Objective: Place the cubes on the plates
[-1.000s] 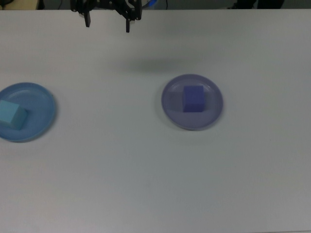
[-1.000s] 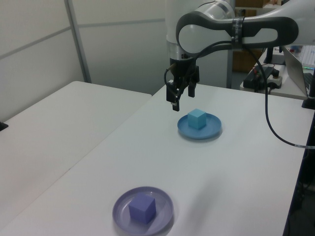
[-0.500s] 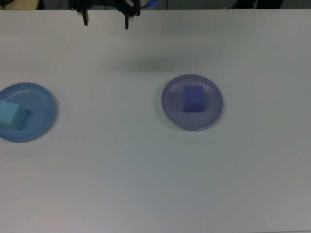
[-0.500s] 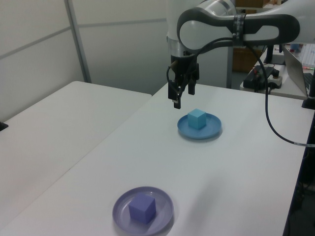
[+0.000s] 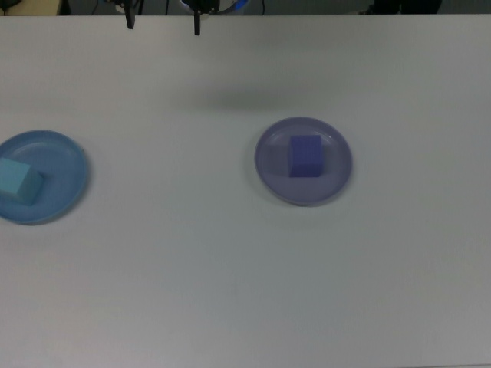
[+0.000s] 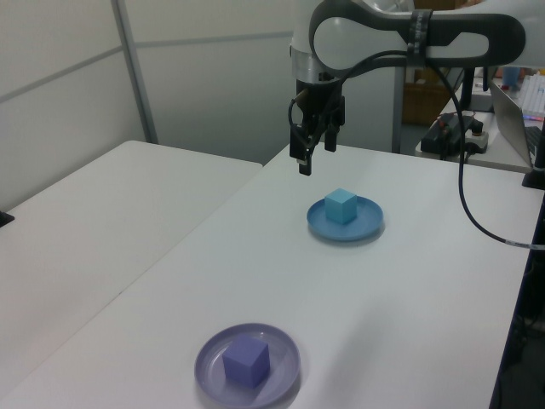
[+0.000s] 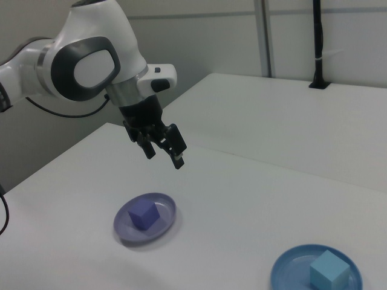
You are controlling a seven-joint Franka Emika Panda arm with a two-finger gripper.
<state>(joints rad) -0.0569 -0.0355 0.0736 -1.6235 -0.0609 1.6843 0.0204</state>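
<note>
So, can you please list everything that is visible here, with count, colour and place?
Cyan cube: one, light cyan, on the blue plate.
Purple cube: one, violet, on the lavender plate.
Blue plate: one, medium blue, at the top view's left edge.
Lavender plate: one, pale purple, right of centre in the top view.
Table: one, white, under both plates.
Second table: one, white, at the left view's left.
Cable: one, black, at the left view's right.
Arm: one, white and black.
Hand: one, black, open, empty, raised above the table.

My gripper [image 5: 163,23] hangs spread and empty; the violet cube [image 5: 304,156] on its lavender round plate [image 5: 337,178] sits nearer it than the cyan cube [image 5: 17,182] on the blue round plate [image 5: 65,165].
</note>
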